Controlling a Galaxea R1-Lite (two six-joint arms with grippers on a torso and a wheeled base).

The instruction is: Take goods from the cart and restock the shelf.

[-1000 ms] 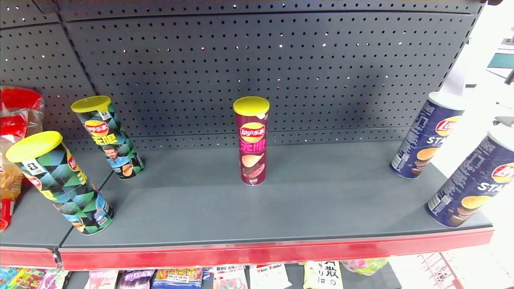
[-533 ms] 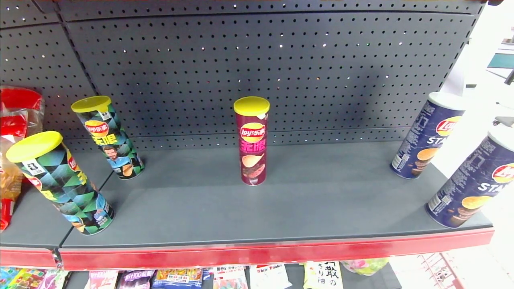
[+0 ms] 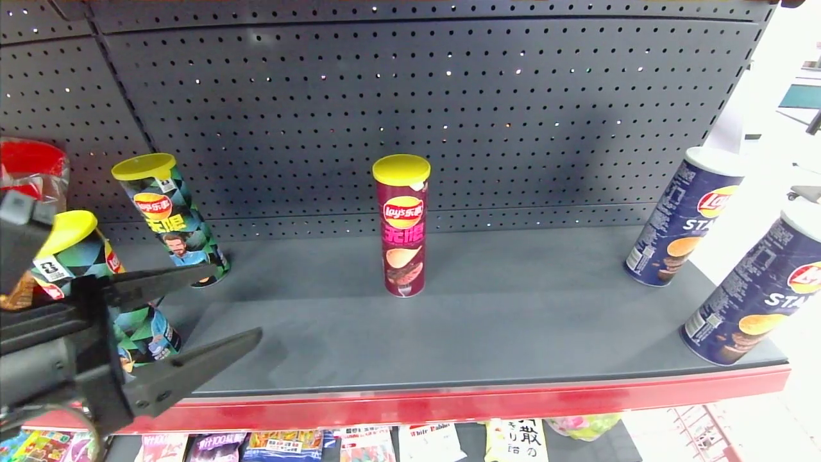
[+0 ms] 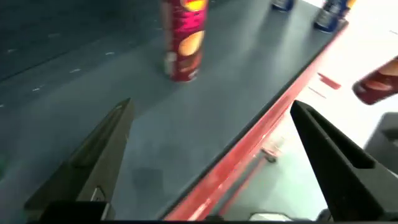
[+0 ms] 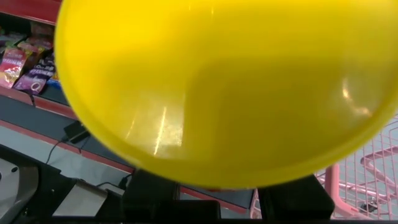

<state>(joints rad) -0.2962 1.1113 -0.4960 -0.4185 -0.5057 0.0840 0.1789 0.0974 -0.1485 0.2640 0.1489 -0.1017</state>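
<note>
A maroon chip can (image 3: 403, 224) with a yellow lid stands upright at the middle of the dark grey shelf (image 3: 487, 333). My left gripper (image 3: 234, 303) is open and empty at the shelf's front left, in front of a green-patterned can (image 3: 138, 321). In the left wrist view its fingers (image 4: 109, 146) spread wide over the shelf's red front edge (image 4: 273, 127), with the maroon can (image 4: 183, 43) beyond them. My right gripper (image 5: 217, 202) is shut on a can whose yellow lid (image 5: 230, 87) sits close to the camera and hides the can's body.
A second green-patterned can (image 3: 170, 218) stands at the back left. Two blue cans (image 3: 683, 215) (image 3: 750, 289) stand at the shelf's right end. Snack packets (image 3: 359, 443) lie on the shelf below. A pink cart frame (image 5: 367, 180) is beside the right arm. The shelf's front middle is free.
My left gripper has come into the head view from the lower left, open, and now partly covers the front green can. The cans on the shelf have not moved.
</note>
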